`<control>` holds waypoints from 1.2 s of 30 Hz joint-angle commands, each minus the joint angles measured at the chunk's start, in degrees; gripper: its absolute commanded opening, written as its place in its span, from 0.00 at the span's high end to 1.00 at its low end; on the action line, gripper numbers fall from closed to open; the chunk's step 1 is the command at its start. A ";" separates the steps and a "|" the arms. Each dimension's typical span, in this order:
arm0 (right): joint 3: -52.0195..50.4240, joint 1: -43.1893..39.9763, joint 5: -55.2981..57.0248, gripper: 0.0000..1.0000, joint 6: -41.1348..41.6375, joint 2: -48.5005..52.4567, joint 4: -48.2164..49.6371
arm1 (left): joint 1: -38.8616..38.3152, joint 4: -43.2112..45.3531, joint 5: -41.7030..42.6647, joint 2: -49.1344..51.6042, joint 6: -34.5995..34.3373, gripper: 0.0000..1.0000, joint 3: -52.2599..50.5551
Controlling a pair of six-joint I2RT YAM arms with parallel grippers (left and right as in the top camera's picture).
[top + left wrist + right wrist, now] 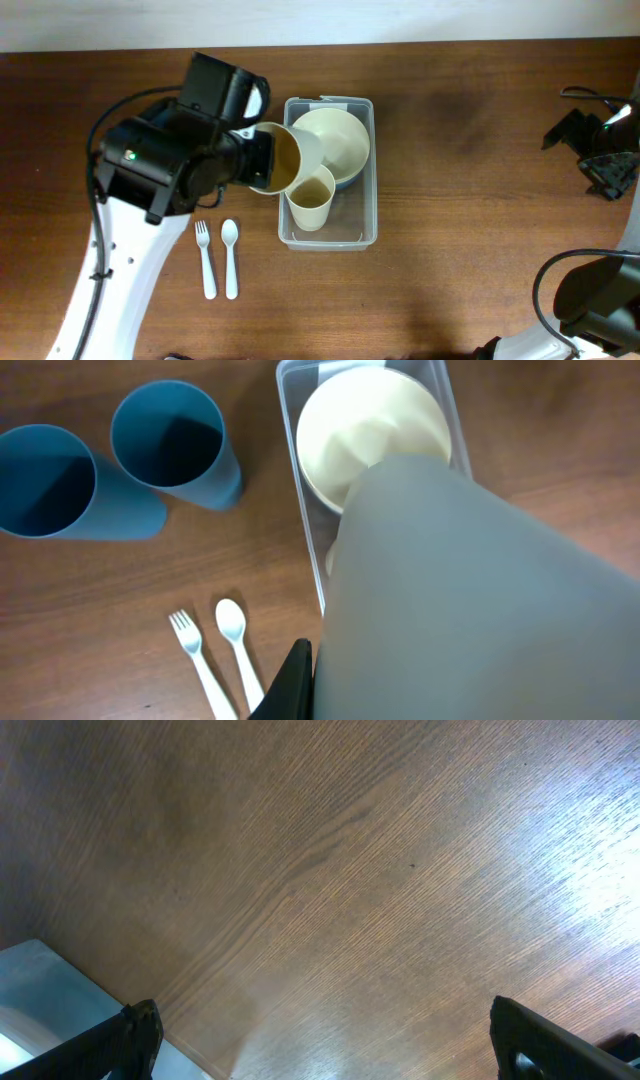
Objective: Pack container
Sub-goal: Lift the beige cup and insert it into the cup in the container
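The container (pixel 366 232) is a clear rectangular bin in the middle of the table. Inside it, a cream bowl (pixel 335 138) rests on a blue one at the far end, and a cream cup (pixel 310 200) stands upright at the near end. My left gripper (pixel 258 160) is shut on a second cream cup (pixel 288 160), tilted on its side over the bin's left rim. In the left wrist view this cup (pixel 470 590) fills the right half, with one black finger (pixel 295 685) against it. My right gripper (pixel 325 1040) is open over bare wood at the far right.
A white fork (pixel 206 260) and spoon (pixel 230 258) lie side by side left of the bin. Two blue cups (pixel 175 445) (pixel 45 485) stand on the table further left, seen only in the left wrist view. A bin corner (pixel 40 990) shows in the right wrist view.
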 commanded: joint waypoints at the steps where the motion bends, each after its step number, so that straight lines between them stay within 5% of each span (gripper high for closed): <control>1: 0.79 -0.20 0.31 0.01 -0.42 -1.27 0.00 | -0.17 -1.36 -3.26 2.71 1.18 0.99 0.68; 21: 0.79 -0.20 0.31 0.01 -0.42 -1.27 0.00 | -1.07 -3.23 -1.20 15.13 2.05 0.94 0.68; 27: 0.79 -0.20 0.31 0.01 -0.42 -1.27 0.00 | -1.07 -5.81 1.38 16.04 1.99 0.77 0.68; 29: 0.79 -0.20 0.31 0.01 -0.42 -1.27 0.00 | -1.07 -5.55 1.36 16.00 1.77 0.56 0.70; 30: 0.79 -0.20 0.31 0.01 -0.42 -1.27 0.00 | -1.07 -5.55 1.36 16.00 1.53 0.52 0.70; 36: 0.79 -0.20 0.31 0.01 -0.42 -1.27 0.00 | -1.07 -6.38 5.64 15.85 0.94 0.55 0.74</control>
